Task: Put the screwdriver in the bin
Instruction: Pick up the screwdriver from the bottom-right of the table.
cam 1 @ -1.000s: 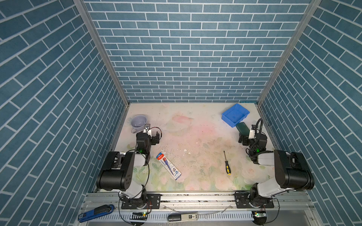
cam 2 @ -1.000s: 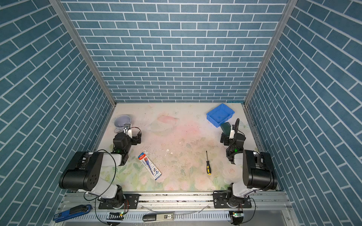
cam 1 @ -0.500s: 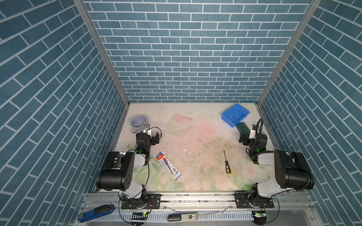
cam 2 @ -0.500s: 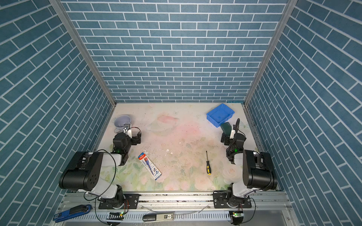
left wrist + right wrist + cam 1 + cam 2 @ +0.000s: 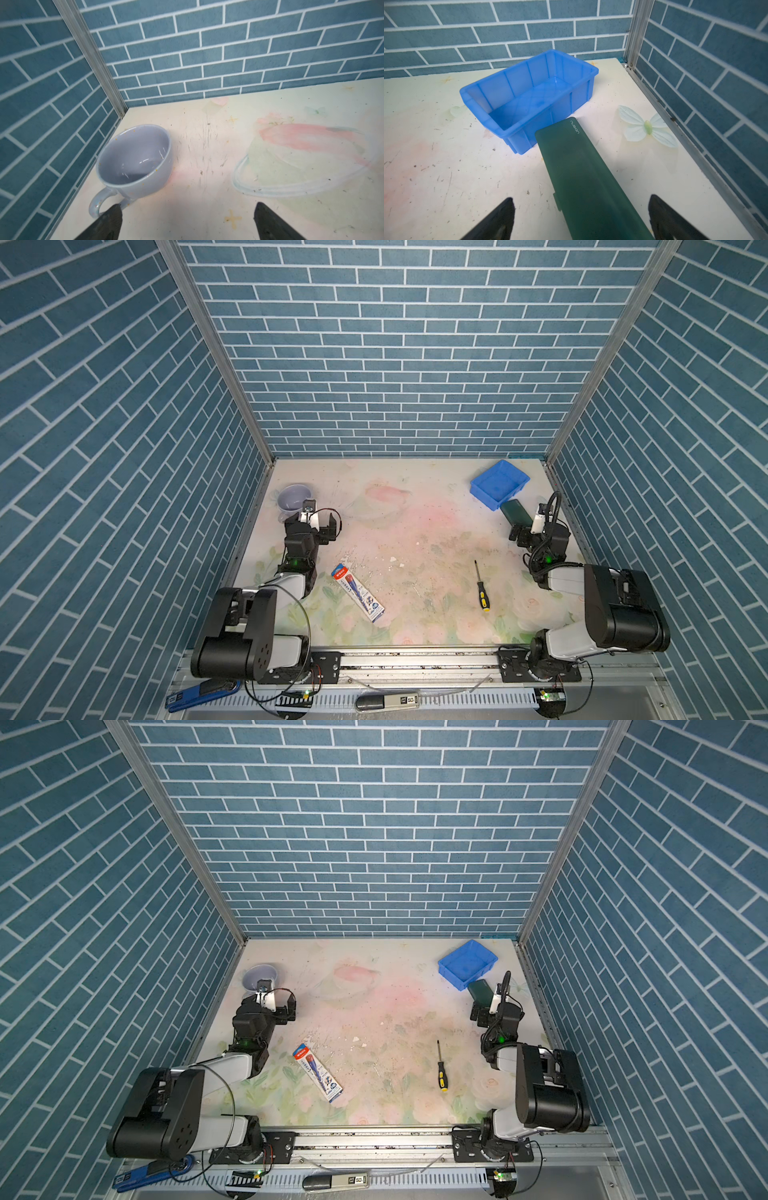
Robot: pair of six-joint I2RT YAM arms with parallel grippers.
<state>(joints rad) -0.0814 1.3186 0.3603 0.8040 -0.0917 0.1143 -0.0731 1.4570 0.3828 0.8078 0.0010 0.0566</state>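
The screwdriver (image 5: 481, 587) (image 5: 440, 1065), with a black-and-yellow handle and a thin dark shaft, lies flat on the table at the front right, its tip toward the back. The blue bin (image 5: 500, 485) (image 5: 467, 965) (image 5: 529, 97) stands empty at the back right. My right gripper (image 5: 536, 531) (image 5: 581, 200) rests low behind the screwdriver, open and aimed at the bin; its fingers straddle a dark green slab (image 5: 581, 166) without touching it. My left gripper (image 5: 311, 526) (image 5: 188, 209) is open and empty at the left, facing a cup.
A lavender cup (image 5: 293, 497) (image 5: 135, 155) stands in the back left corner. A blue-and-white boxed tube (image 5: 357, 593) lies at the front left. The green slab (image 5: 515, 512) lies against the bin's near wall. Brick-patterned walls enclose three sides.
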